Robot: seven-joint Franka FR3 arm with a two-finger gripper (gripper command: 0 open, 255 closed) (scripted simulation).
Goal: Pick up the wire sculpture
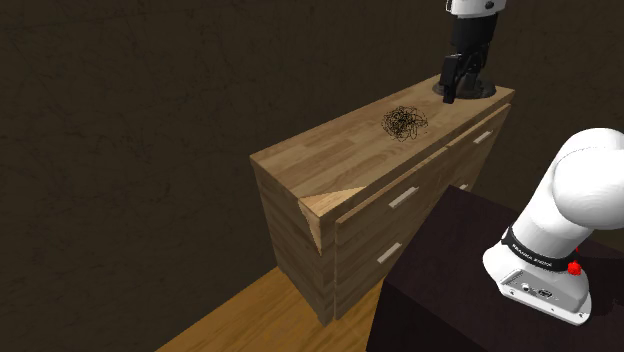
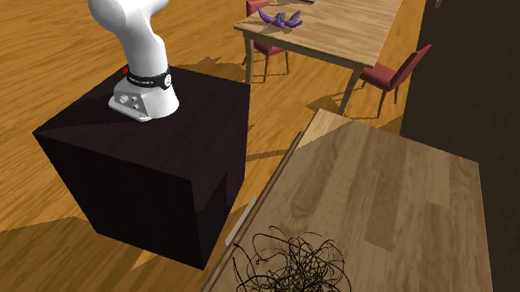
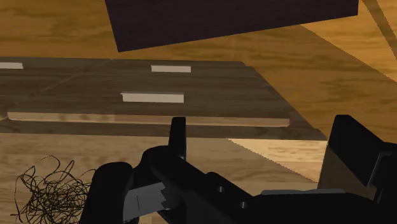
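While tool [image 1: 452, 90] hangs, jaws apart, wire sculpture [image 2: 293, 280] sits on dresser [image 1: 320, 160]: loose dark tangle of thin strands.

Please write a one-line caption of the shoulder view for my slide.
Black gripper high above a wooden dresser, apart from the dark wire sculpture on its top.

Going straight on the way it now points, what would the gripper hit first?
Most likely the wooden dresser top, near its end: the gripper points down at it, with the wire sculpture off to one side. Depth is unclear.
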